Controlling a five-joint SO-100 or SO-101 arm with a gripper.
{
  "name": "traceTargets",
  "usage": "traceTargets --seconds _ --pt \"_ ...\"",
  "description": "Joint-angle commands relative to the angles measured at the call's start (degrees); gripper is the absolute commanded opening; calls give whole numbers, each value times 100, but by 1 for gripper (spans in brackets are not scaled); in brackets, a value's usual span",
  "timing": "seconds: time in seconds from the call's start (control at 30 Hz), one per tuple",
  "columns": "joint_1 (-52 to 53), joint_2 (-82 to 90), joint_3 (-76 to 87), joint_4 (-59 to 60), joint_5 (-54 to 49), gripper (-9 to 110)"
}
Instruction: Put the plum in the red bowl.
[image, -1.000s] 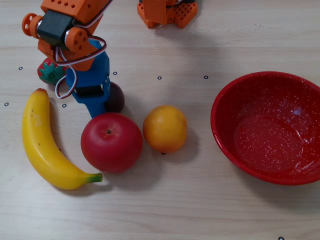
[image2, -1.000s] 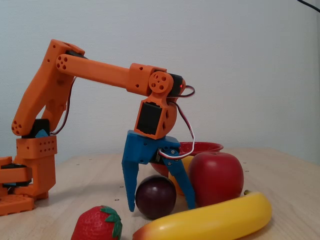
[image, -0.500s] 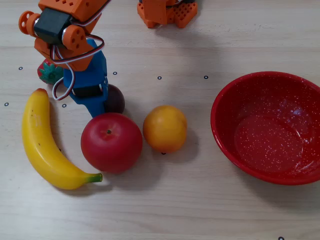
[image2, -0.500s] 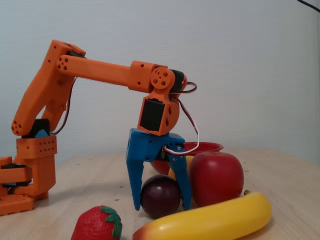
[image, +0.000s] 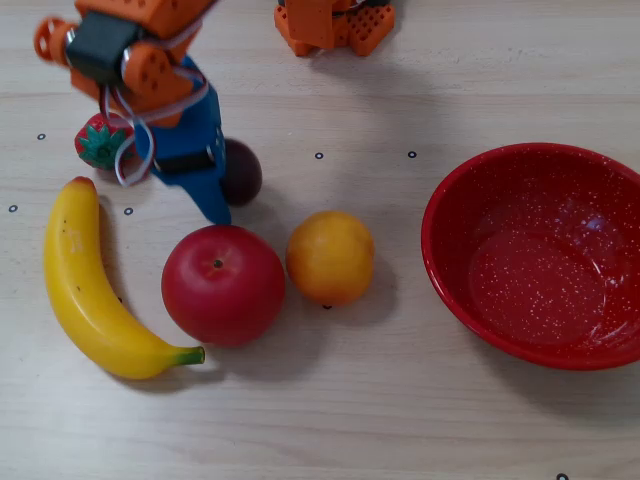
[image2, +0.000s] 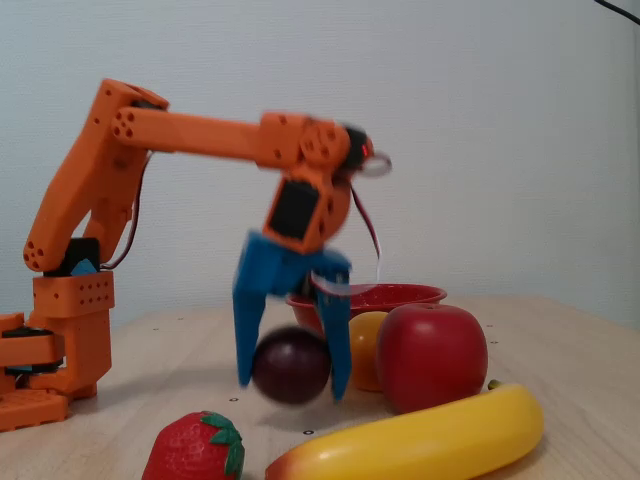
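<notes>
The dark purple plum (image: 243, 172) is held just above the table behind the red apple. In the side fixed view the plum (image2: 290, 365) sits between the two blue fingers of my gripper (image2: 291, 388), which touch it on both sides, low over the table. In the top fixed view my gripper (image: 226, 182) comes down from the upper left and covers the plum's left part. The red speckled bowl (image: 480, 330) stands empty at the right, and its rim (image2: 400, 295) shows behind the fruit in the side view.
A red apple (image: 222, 284) and an orange (image: 330, 257) lie just in front of the plum. A banana (image: 85, 290) lies at the left, a strawberry (image: 100, 142) beside the gripper. The arm's base (image: 333, 25) is at the top.
</notes>
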Motion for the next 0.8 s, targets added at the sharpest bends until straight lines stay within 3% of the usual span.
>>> traceTargets --seconds 0.0,0.3,0.57,0.77 --pt "-18 1248 -747 756 141 0" --pt "949 3059 -1099 923 -281 0" --pt "3243 3568 -1547 677 -1723 0" --pt "4834 3032 -2048 123 -2742 0"
